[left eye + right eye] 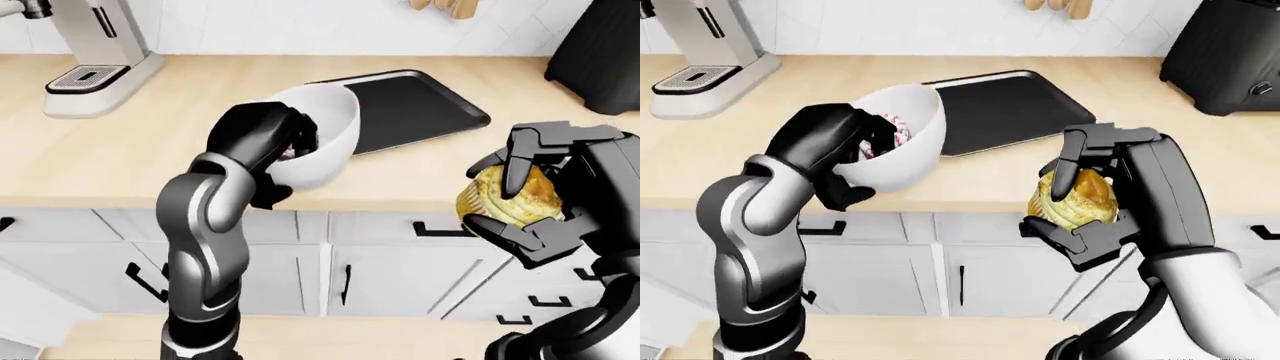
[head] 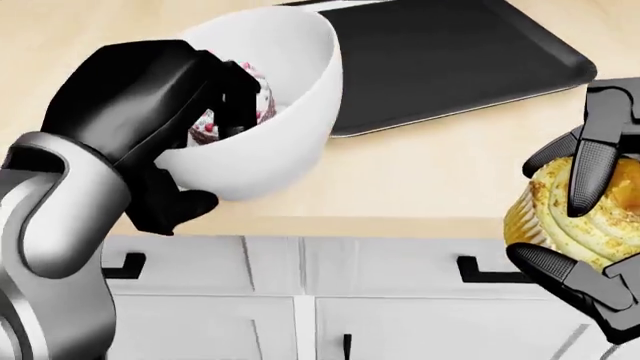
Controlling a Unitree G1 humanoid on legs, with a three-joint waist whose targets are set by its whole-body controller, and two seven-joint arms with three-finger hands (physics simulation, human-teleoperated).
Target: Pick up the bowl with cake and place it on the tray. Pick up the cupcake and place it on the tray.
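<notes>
Bowl in left robot hand, cupcake in right robot hand.

Bowl left of tray — cupcake right

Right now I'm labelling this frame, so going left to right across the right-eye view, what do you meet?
Coffee machine → left hand → bowl with cake → tray → cupcake in the right hand → black appliance.
</notes>
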